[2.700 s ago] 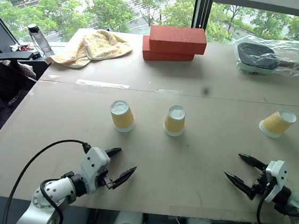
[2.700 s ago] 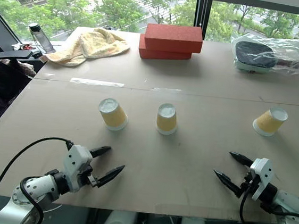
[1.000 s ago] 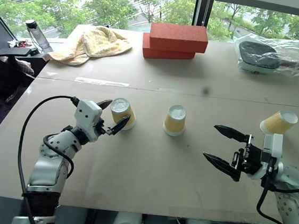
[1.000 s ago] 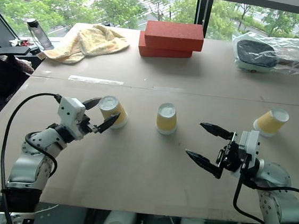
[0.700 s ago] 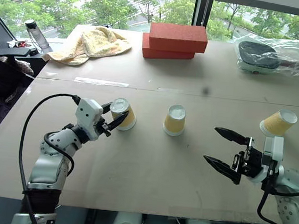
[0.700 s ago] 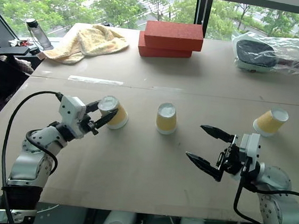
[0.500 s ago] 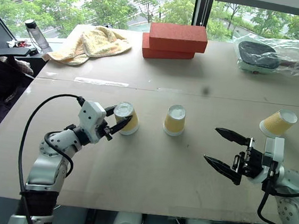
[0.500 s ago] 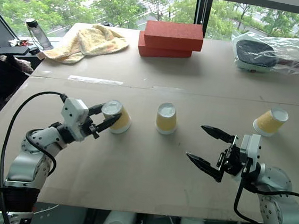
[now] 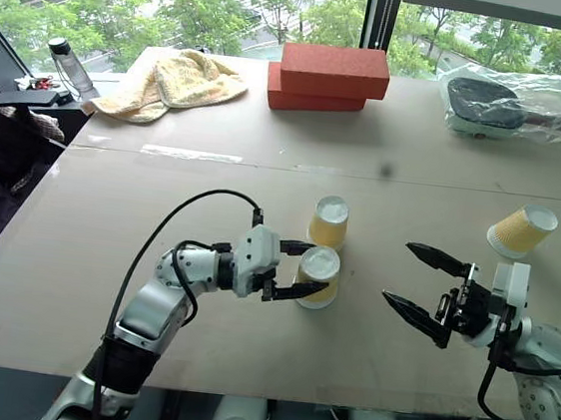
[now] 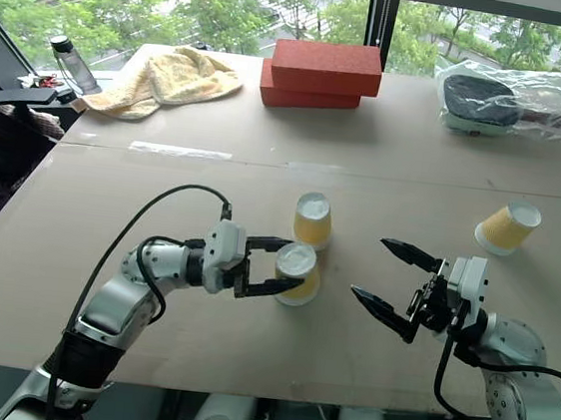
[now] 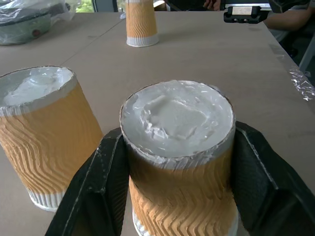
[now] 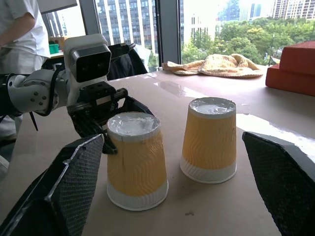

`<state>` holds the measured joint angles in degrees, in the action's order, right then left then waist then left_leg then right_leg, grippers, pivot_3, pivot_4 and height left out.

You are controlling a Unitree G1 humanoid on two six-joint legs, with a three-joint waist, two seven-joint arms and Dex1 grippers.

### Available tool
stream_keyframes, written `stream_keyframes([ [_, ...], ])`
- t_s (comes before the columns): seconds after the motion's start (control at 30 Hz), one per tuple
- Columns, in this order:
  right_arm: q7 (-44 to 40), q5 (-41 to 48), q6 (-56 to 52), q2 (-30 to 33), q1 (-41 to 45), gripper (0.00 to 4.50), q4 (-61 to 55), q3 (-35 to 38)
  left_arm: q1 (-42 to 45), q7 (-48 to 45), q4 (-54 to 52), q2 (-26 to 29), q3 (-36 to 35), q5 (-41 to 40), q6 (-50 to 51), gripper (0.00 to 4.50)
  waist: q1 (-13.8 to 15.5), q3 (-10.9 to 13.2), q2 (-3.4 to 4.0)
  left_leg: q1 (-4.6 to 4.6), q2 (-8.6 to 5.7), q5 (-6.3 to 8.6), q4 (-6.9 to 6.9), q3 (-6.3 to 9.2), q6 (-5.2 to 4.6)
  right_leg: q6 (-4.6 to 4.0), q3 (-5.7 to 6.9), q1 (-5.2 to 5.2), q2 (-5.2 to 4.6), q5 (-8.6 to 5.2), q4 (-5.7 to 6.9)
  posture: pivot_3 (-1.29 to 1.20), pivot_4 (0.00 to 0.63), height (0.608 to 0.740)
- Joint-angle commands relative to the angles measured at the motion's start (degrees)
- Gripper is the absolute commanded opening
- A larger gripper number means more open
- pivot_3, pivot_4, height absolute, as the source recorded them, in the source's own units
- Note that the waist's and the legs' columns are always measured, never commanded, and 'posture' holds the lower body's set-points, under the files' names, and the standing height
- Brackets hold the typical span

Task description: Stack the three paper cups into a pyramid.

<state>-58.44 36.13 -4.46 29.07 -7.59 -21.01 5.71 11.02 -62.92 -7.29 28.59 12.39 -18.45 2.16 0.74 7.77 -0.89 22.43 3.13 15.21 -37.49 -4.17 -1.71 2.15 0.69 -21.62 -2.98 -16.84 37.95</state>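
Two red bricks [image 9: 327,80] lie stacked at upper centre of the brown table [image 9: 110,212]. At mid-frame the left gripper [image 9: 299,268] pinches an upturned paper cup [image 9: 318,276] just beside a second cup [image 9: 328,223]. The third cup [image 9: 521,230] sits upside down at right, above the spread, empty right gripper [image 9: 420,280].

We are seeing two bricks [image 9: 327,80] lying stacked beside a towel [image 9: 173,83]; a bag [image 9: 518,103] and a bottle [image 9: 67,69] are sitting at opposite edges.
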Motion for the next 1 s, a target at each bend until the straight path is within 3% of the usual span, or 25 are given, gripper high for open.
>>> stream_keyframes([
  [0.03, 2.1, -1.4, 0.9, -0.4, 0.6, 4.5, -0.8, 0.8, 0.9, -1.4, 0.9, -0.1, -0.2, 0.1, -2.6, 4.48, 0.0, 0.0, 0.0, 0.0, 0.0, 0.0, 0.0, 0.0, 0.0, 0.0, 0.0, -0.01, 0.01, 0.0, 0.0, 0.0, 0.15, 0.73],
  [0.13, 5.9, -3.3, -0.4, -1.4, 2.8, 4.5, -0.9, -0.3, 0.3, -0.8, -0.6, 0.8, -1.6, 0.3, -3.8, 4.48, 0.0, 0.0, 0.0, 0.01, 0.03, 0.0, 0.0, 0.01, 0.0, 0.0, 0.01, -0.01, 0.01, 0.0, 0.0, 0.0, 0.15, 0.73],
  [0.23, 10.5, -5.2, -4.4, -2.4, 5.7, 4.5, -1.4, -2.7, -1.8, -0.6, -8.9, 4.3, -6.4, -7.7, 3.7, 4.48, -0.3, 0.0, -0.01, 0.0, 0.06, 0.0, 0.0, 0.0, 0.0, 0.0, 0.0, -0.02, 0.02, 0.0, 0.01, 0.0, 0.15, 0.73],
  [0.47, 12.9, -12.0, -6.3, -5.7, 18.4, 4.5, 7.2, -10.2, -10.6, 0.4, -20.9, 18.1, -23.7, -22.3, 19.7, 4.48, -1.4, 0.1, 0.08, 0.06, 0.13, -0.08, 0.02, 0.08, 0.13, 0.0, -0.06, -0.07, -0.04, 0.0, 0.02, 0.0, 0.15, 0.73],
  [0.6, 11.9, -15.2, -4.6, -9.1, 26.6, 4.5, 16.4, -13.2, -17.0, -2.5, -20.0, 23.6, -31.9, -22.8, 22.0, 4.48, -1.6, 0.2, 0.05, 0.05, 0.09, -0.1, 0.02, -0.01, 0.18, 0.0, 0.01, -0.09, -0.04, -0.01, 0.0, 0.0, 0.15, 0.73],
  [0.77, 9.6, -17.2, -3.1, -12.5, 34.1, 4.5, 26.3, -15.1, -18.8, -1.3, -19.2, 24.6, -37.4, -22.2, 22.2, 4.48, -1.2, 0.3, 0.03, 0.1, 0.09, -0.14, 0.03, 0.03, 0.24, -0.01, 0.09, -0.15, -0.06, -0.01, 0.01, 0.0, 0.15, 0.73],
  [1.0, 6.2, -18.2, -2.3, -14.7, 38.3, 4.5, 32.4, -16.2, -19.1, 0.7, -20.8, 23.3, -39.2, -23.1, 22.9, 4.48, -1.6, 0.3, 0.01, 0.13, 0.09, -0.15, 0.06, -0.02, 0.27, -0.01, 0.07, -0.19, -0.12, -0.01, 0.01, 0.0, 0.15, 0.73],
])
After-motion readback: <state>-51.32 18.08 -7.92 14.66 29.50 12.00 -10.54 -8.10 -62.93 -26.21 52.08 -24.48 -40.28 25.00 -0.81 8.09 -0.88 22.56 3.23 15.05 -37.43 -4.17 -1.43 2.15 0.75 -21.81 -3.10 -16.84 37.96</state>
